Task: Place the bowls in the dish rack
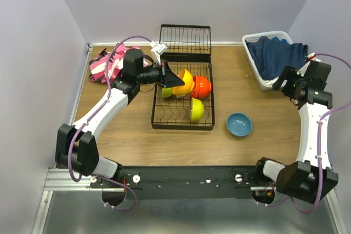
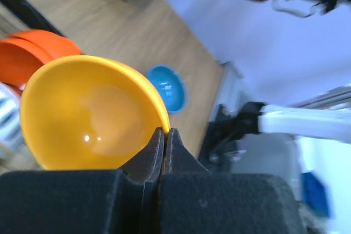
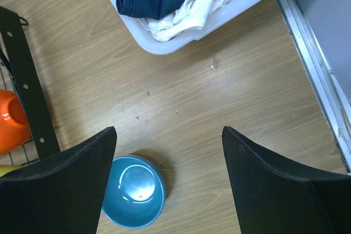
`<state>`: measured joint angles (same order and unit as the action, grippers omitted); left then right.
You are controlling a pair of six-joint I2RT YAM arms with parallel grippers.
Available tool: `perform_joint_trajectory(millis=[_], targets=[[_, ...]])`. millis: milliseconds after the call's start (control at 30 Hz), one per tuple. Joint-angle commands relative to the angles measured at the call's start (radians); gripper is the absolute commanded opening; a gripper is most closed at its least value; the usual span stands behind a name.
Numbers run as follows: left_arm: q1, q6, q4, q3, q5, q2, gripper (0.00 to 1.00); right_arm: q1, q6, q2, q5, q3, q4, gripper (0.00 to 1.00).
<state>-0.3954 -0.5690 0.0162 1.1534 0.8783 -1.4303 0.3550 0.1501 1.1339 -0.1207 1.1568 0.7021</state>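
Observation:
My left gripper (image 1: 176, 80) (image 2: 165, 131) is shut on the rim of an orange bowl (image 1: 185, 82) (image 2: 88, 119), holding it tilted over the black wire dish rack (image 1: 181, 127). A red-orange bowl (image 1: 201, 86) (image 2: 27, 53) stands on edge in the rack just right of it. A lime green bowl (image 1: 196, 109) stands nearer the rack's front, and a bit of green (image 1: 166, 92) shows under the gripper. One blue bowl (image 1: 239, 124) (image 3: 134, 190) sits upright on the table right of the rack. High above the table, my right gripper (image 1: 282, 83) (image 3: 169, 135) is open and holds nothing.
A white laundry basket (image 1: 258, 64) (image 3: 219, 20) with dark blue clothes stands at the back right, close to my right gripper. A pink striped cloth (image 1: 104, 64) lies at the back left. The rack's upright wire section (image 1: 185, 39) rises at its far end.

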Motion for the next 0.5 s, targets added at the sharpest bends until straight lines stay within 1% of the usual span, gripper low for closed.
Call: perform_joint_trajectory(millis=[0,33,67,100,133,167,200,267,400,467], targets=[[0.027,-0.345,0.361,-0.160,0.111,0.073,0.00,0.007,-0.044,-0.002,0.044,0.014,0.060,0.85],[0.033,-0.418,0.402,-0.194,0.105,0.077,0.00,0.007,-0.055,0.000,0.052,0.014,0.066,0.85],[0.038,-0.457,0.498,-0.230,0.088,0.082,0.00,0.007,-0.060,0.001,0.056,0.014,0.072,0.85],[0.043,-0.491,0.543,-0.301,0.074,0.085,0.00,0.007,-0.064,0.004,0.059,0.014,0.088,0.85],[0.047,-0.547,0.582,-0.338,0.056,0.090,0.00,0.007,-0.079,0.010,0.065,0.020,0.094,0.85],[0.056,-0.572,0.656,-0.372,0.038,0.094,0.00,0.007,-0.086,0.020,0.069,0.027,0.100,0.85],[0.064,-0.598,0.691,-0.432,0.012,0.097,0.00,0.007,-0.092,0.024,0.073,0.033,0.114,0.85],[0.082,-0.632,0.752,-0.477,-0.016,0.102,0.00,0.007,-0.107,0.046,0.079,0.061,0.126,0.84],[0.110,-0.650,0.784,-0.540,-0.051,0.104,0.00,0.009,-0.124,0.070,0.082,0.089,0.129,0.84],[0.116,-0.672,0.832,-0.566,-0.055,0.088,0.00,0.009,-0.132,0.076,0.092,0.078,0.122,0.84]])
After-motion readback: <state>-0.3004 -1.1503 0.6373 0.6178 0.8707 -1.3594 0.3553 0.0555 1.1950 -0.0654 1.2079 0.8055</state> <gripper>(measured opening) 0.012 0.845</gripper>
